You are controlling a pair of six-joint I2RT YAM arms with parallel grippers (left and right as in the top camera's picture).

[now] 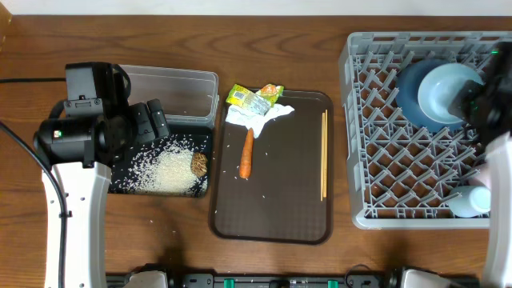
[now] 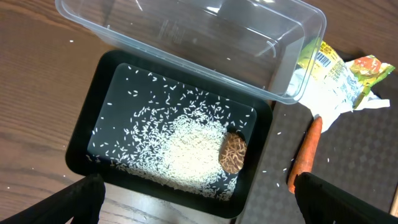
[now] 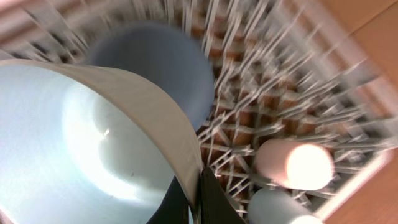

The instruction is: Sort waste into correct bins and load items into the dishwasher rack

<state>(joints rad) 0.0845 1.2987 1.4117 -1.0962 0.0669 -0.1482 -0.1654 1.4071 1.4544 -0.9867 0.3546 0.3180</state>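
The left gripper [image 2: 199, 186] is hovering with its fingers spread wide and nothing between them, directly above the black bin [image 2: 81, 143], where the rice [image 2: 186, 146] and the brown lump [image 2: 233, 152] are lying beneath it. The clear tub [image 2: 186, 25] is sitting just beyond the bin, ahead of the fingers, and appears to be holding nothing. To that gripper's right, the tray [image 1: 280, 200] is carrying what is left of the waste: the wrappers [image 1: 254, 96] and the napkin [image 1: 260, 118] are bunching together at its far end, with the carrot [image 1: 246, 154] lying just nearer. The chopsticks [image 1: 323, 156] are lying along the tray's right side, not yet loaded. Farther right, the right gripper [image 3: 194, 199] is pinching the rim of the white bowl [image 3: 81, 143] over the rack [image 1: 384, 160]. Whether the bowl is touching the pegs cannot be told. The blue plate [image 3: 155, 62] is standing just behind the bowl, and the pink cup [image 3: 295, 165] and the light-blue cup [image 3: 280, 208] are lying in the rack beside the fingers. On this showing the job is running a little past halfway, with food scraps binned, plate and cups racked and the bowl going in. Wrappers, napkin, carrot and chopsticks are waiting.
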